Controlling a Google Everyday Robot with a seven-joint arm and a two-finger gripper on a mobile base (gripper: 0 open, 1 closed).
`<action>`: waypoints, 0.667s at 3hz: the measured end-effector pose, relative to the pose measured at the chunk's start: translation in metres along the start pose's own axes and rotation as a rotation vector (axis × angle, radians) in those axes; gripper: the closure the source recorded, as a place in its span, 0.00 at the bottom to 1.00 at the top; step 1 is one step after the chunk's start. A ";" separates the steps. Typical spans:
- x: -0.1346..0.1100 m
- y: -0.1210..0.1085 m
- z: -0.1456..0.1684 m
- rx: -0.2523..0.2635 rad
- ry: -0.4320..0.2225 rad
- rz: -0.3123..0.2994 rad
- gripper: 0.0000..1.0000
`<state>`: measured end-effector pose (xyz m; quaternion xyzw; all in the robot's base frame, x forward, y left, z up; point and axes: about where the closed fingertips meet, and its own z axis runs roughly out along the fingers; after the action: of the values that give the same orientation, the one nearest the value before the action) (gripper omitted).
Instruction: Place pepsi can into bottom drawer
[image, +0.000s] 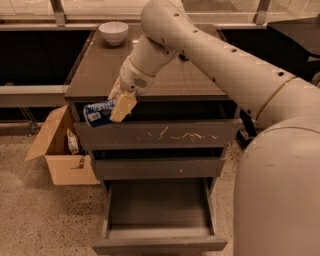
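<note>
Blue pepsi can (98, 112) lay sideways, clenched in our tool (117, 105) off the tabletop (100, 75) front-left edge, above the scratched drawer front (200, 136); the bottom drawer (159, 243) stood open below.

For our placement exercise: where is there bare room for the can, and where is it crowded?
The bottom drawer is bare between its walls and front panel. The countertop is bare in front of the white bowl. Crowded: its front-left edge, where the gripper holds the pepsi can.

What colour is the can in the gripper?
Blue with white markings: the pepsi can, in the gripper at the cabinet front, camera view.
</note>
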<state>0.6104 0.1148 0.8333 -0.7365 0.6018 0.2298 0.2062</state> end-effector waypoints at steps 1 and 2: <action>0.010 0.033 0.011 -0.020 0.038 0.025 1.00; 0.029 0.060 0.027 -0.052 0.050 0.063 1.00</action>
<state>0.5541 0.0961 0.7927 -0.7279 0.6233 0.2333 0.1647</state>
